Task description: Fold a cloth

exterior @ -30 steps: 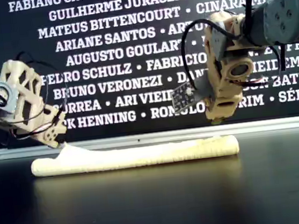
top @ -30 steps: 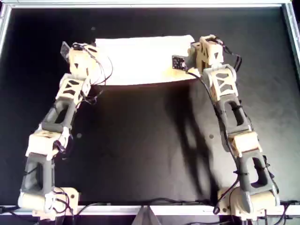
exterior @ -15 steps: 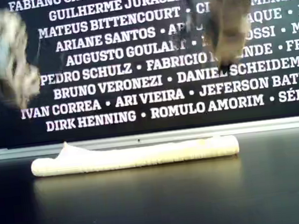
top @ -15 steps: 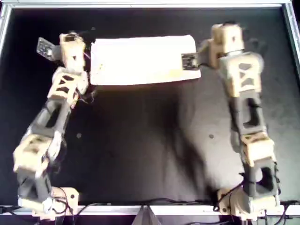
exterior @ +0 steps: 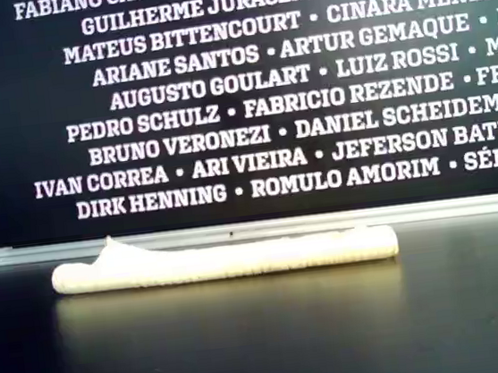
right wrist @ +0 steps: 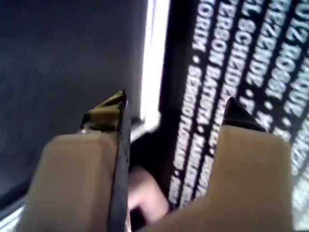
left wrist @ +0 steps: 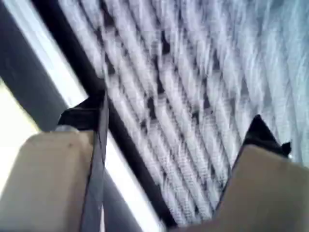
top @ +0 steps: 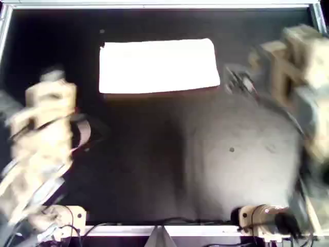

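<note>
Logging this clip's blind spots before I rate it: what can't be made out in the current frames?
- Both arms: motion-blurred in the overhead view and absent from the exterior view, so their exact pose is unclear.
- Cloth: glare washes it white in the overhead view, hiding folds and layers; the exterior view shows only its edge.
- Left gripper and right gripper: open, but their wrist views show mostly blurred background, with only part of the cloth at the left edge of the first.

both arms are built of cream-tan plastic segments, blurred in the overhead view, with dark cables trailing along them. each gripper (left wrist: 178, 140) (right wrist: 174, 113) has two blocky tan fingers (left wrist: 53, 179) (right wrist: 77, 179) tipped with black pointed pads.
</note>
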You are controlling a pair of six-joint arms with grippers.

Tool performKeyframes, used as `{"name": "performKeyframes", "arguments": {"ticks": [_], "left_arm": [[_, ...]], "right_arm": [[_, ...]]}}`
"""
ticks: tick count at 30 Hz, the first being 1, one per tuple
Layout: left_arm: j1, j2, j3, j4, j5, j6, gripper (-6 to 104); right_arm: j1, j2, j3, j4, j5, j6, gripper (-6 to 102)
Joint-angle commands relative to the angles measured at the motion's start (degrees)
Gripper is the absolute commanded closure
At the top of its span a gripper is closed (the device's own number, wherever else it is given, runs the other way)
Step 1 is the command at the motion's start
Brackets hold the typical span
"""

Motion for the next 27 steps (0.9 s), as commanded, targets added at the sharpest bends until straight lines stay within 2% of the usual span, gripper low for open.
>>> {"name": "performKeyframes", "arguments": {"ticks": [1,3,6,9,11,13,16,18,20,22,25,27], "left_arm": [[-1.7,7.9,5.4,1.8,-4.1,-0.4,-2],[-4.0,11.9,8.8,1.8,-2.4,-1.1,-2],[-9.2,17.1,13.6,1.8,4.0,-4.9,-2],[-9.7,18.9,19.7,1.8,11.2,-11.3,-2],[-8.5,18.9,25.1,1.8,15.5,-15.6,-2],[-5.4,19.2,29.6,1.8,19.4,-19.2,-2],[0.3,19.0,33.3,1.8,25.6,-25.1,-2],[3.3,19.0,34.3,1.8,28.9,-29.1,-2],[6.0,20.2,34.5,1.8,31.5,-31.9,-2],[9.9,20.8,34.5,1.8,33.6,-32.7,-2],[21.0,21.7,36.9,1.8,37.8,-32.5,-2],[27.6,21.8,40.6,1.8,42.2,-32.4,-2]], "right_arm": [[-1.0,20.7,18.1,-1.1,0.4,-0.09,17],[-0.9,28.5,28.2,-3.6,0.4,-0.09,17],[-1.1,37.9,42.6,-13.4,0.5,-0.09,17],[-1.1,46.6,57.8,-25.1,0.5,-0.53,17],[-1.1,49.7,67.9,-32.3,0.5,-1.41,17],[-1.1,52.3,77.5,-37.8,0.5,-2.20,17],[-1.1,53.9,89.7,-44.0,0.5,-2.37,17],[-1.1,54.0,95.0,-47.7,0.5,-2.46,17],[-1.1,52.8,97.5,-51.3,0.5,-2.46,17],[-1.1,52.5,99.0,-54.4,0.5,-2.46,17],[-1.1,52.3,99.6,-55.1,0.5,-2.37,17],[-1.1,52.6,101.3,-55.7,0.5,-2.37,17]]}}
